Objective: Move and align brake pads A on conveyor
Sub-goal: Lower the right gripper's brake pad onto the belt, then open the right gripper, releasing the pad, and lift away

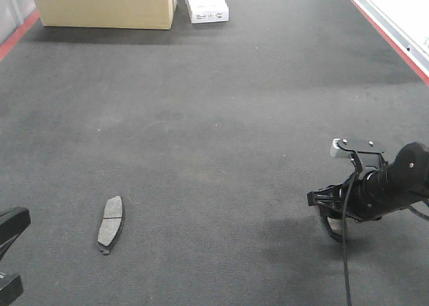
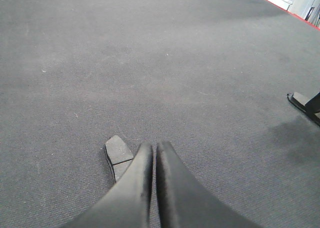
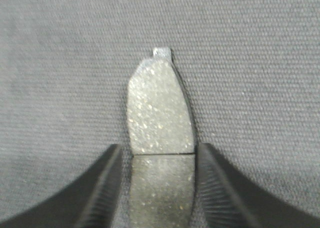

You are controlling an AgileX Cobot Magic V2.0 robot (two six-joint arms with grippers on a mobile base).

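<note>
One brake pad [image 1: 110, 224] lies flat on the dark conveyor belt [image 1: 214, 118] at the front left; the left wrist view shows it [image 2: 117, 150] partly hidden behind my left finger. My left gripper [image 2: 154, 146] is shut and empty, left of that pad and above the belt; only its edge shows at the front-left corner [image 1: 10, 252]. My right gripper [image 1: 320, 200] is low over the belt at the front right. In the right wrist view its fingers [image 3: 159, 153] close on the two long sides of a second brake pad [image 3: 159, 108] that lies on the belt. No other pads are in view.
A cardboard box [image 1: 104, 4] and a white carton [image 1: 204, 4] stand at the far end of the belt. Red edge strips run along the left [image 1: 17, 34] and right [image 1: 389, 31] sides. Part of the right gripper [image 2: 305, 105] shows in the left wrist view.
</note>
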